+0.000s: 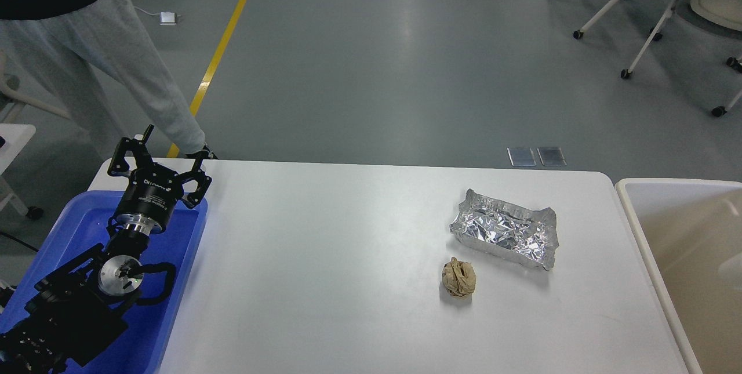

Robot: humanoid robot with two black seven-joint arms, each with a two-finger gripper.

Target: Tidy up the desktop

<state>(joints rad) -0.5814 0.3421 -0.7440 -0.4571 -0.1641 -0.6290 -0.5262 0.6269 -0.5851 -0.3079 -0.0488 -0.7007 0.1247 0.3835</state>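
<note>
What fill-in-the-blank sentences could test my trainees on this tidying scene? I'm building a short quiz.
1. The crumpled brown paper ball lies on the desktop, nearer the robot than the ____ tray.
2. The left gripper hovers with its fingers ____.
3. Below that gripper sits a plastic tray coloured ____.
4. The cream-white bin stands at the desktop's ____ end.

Missing words: foil; open; blue; right

Left arm [87, 298] raised from lower left, jaws spread, empty
</note>
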